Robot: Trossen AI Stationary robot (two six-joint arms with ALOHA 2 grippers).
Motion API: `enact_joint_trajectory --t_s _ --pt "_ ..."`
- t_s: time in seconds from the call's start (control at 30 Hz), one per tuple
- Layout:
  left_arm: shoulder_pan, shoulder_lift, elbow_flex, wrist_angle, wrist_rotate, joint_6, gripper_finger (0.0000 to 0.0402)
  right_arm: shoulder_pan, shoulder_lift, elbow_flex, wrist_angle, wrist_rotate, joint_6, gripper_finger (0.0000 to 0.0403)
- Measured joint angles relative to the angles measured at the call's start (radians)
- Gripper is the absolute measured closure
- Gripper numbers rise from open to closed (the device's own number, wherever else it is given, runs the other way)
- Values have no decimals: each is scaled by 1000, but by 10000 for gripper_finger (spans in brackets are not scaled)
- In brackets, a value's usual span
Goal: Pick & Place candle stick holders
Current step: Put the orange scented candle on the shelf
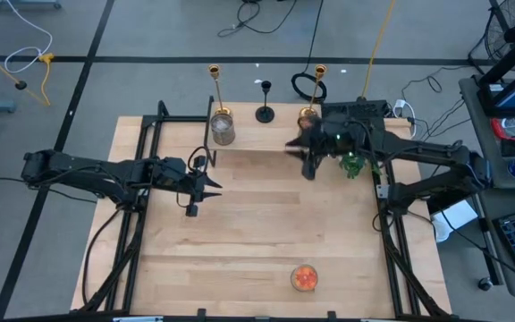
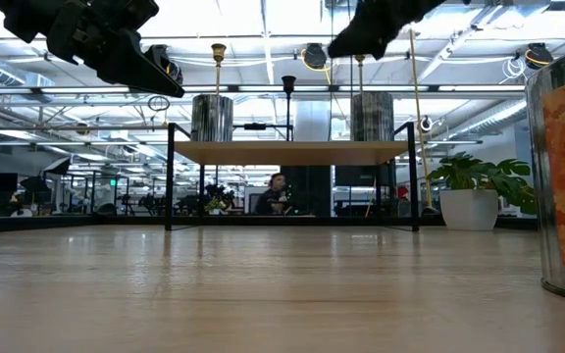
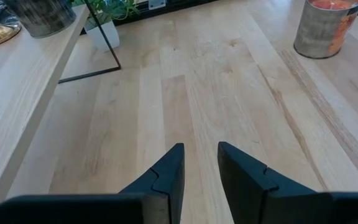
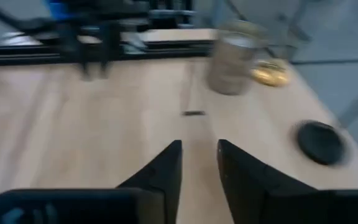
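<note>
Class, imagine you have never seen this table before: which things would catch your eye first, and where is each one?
Two tall gold candlesticks stand on the raised shelf at the table's far edge, with a shorter black one between them. An orange glass cup sits alone near the front edge. The left hand and right hand hover empty above the wood.

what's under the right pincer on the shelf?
From above, the right pincer hangs over bare wood near the shelf's front edge. The arm covers most of the green plant and the can by the right gold candlestick; anything else beneath is hidden.
</note>
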Motion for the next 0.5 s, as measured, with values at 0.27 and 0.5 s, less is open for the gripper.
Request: enact_joint_trajectory --t_s 0.27,0.5 --pt "0 0 0 -5 5 -4 298 228 0 -4 -61 1 86 226" --pt "0 0 0 -5 5 -23 298 484 12 -105 -29 0 249 212"
